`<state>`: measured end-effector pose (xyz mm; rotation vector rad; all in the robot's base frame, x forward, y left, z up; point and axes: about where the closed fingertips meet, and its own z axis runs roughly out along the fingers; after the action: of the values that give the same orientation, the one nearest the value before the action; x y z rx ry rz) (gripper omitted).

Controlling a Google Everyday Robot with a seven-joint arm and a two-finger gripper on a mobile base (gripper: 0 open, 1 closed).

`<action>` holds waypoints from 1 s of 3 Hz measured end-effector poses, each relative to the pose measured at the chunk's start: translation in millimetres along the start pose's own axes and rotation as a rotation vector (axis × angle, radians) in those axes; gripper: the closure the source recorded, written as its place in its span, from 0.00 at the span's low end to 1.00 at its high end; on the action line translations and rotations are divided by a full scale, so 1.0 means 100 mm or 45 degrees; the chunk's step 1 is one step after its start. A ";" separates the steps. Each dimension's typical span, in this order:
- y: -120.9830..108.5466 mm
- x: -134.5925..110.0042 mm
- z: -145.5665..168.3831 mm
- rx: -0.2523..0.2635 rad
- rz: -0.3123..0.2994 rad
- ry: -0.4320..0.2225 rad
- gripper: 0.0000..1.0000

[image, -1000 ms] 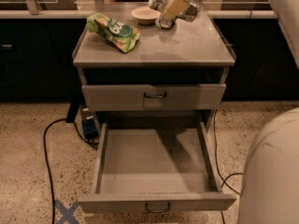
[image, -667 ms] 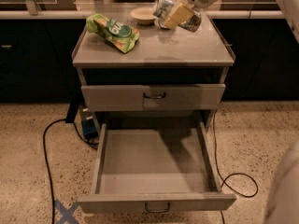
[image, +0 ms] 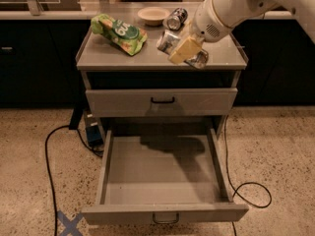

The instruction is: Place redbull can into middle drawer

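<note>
We see the gripper [image: 183, 50] out over the front right of the cabinet top [image: 98, 58], nearer its edge than a second ago, when it hung back by the bowl [image: 153, 15]. It is clamped across the redbull can [image: 168, 40], which is tilted, one end showing on either side. We judge the carry is under way.

The middle drawer [image: 197, 211] stands pulled open at 6 o'clock of the gripper, with the closed upper drawer [image: 118, 102] between them. The darker can [image: 175, 18] sits at 12 o'clock of the gripper, the green bag [image: 118, 32] at 9. The can must clear the top's front edge going down.
</note>
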<state>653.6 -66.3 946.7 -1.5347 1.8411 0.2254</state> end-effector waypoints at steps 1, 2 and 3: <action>0.29 -0.10 -0.03 -0.103 -0.030 -0.018 1.00; 0.29 -0.10 -0.03 -0.103 -0.030 -0.018 1.00; 0.48 0.10 0.15 -0.152 0.041 -0.028 1.00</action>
<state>615.9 -52.2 915.0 -1.5768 1.8654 0.3721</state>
